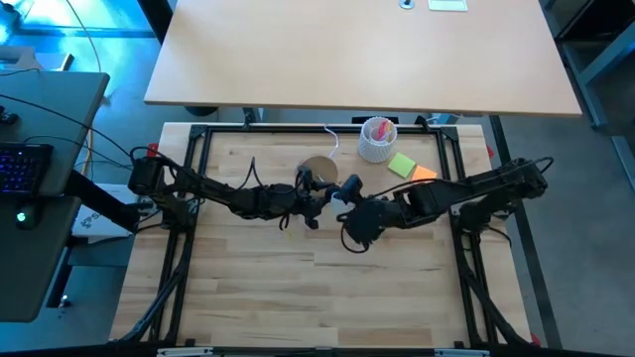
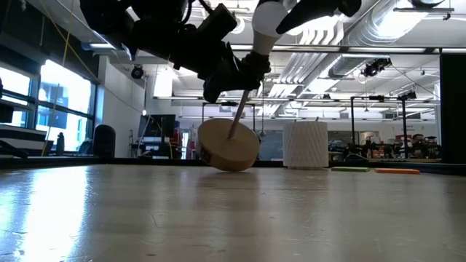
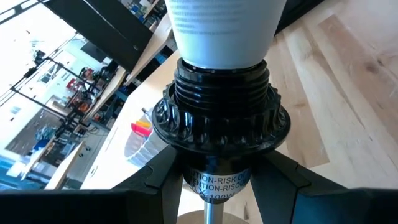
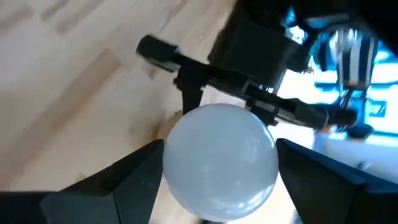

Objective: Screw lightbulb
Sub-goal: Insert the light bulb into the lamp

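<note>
Left tool clamps socket, stand tipped off desk. Right tool grips bulb, bulb seated in socket mouth, axes aligned.

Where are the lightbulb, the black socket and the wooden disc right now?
lightbulb (image 4: 219,158): right wrist view, on the round white globe.
black socket (image 3: 221,121): left wrist view, on its ribbed collar below the threads.
wooden disc (image 2: 227,151): low view, on its tilted flat face.

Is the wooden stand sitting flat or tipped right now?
Tipped: the wooden disc leans on one edge, lifted by the left gripper clamping its socket.
</note>
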`<action>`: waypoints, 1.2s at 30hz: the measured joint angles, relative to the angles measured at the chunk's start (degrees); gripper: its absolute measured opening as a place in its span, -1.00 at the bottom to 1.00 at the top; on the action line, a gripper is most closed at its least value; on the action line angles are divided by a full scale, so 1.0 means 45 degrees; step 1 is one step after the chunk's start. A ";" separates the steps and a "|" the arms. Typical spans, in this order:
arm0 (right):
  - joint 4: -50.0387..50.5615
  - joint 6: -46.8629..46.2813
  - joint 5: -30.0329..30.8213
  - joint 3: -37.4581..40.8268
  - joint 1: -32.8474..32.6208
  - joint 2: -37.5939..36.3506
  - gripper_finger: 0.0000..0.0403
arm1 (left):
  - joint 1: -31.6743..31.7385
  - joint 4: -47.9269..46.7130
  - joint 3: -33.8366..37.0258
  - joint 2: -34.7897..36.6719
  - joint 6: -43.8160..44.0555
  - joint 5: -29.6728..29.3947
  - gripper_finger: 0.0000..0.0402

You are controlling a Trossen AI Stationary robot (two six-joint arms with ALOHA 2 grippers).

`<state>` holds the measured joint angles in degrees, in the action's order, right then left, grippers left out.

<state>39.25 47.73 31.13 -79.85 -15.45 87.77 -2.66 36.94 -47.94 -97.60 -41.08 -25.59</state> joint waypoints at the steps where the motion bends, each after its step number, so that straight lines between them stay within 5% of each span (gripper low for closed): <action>1: -0.0048 -0.0536 -0.0032 0.0000 0.0035 0.0000 0.50 | 0.0001 0.0003 0.0000 0.0000 0.0016 -0.0001 -0.29; 11: -0.0212 -0.8028 0.0206 0.0000 0.0054 -0.0010 0.50 | -0.0010 0.0072 0.0000 -0.0006 0.0524 -0.1034 -0.29; 20: -0.0928 -1.4215 0.2341 0.0000 0.0008 -0.0019 0.50 | -0.0009 0.0223 0.0000 -0.0010 0.1394 -0.1967 -0.29; 28: -0.3532 -0.8610 0.2309 0.0000 -0.0569 -0.0024 0.50 | 0.0001 0.0165 0.0000 -0.0010 0.1360 -0.1965 -0.29; 36: -0.0077 -0.0195 0.1453 0.0000 -0.0601 -0.0024 0.50 | 0.0001 0.0158 0.0000 -0.0010 0.1324 -0.1761 -0.29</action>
<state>38.90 46.85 37.67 -79.85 -18.15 87.66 -2.66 37.65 -47.94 -97.65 -35.12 -33.52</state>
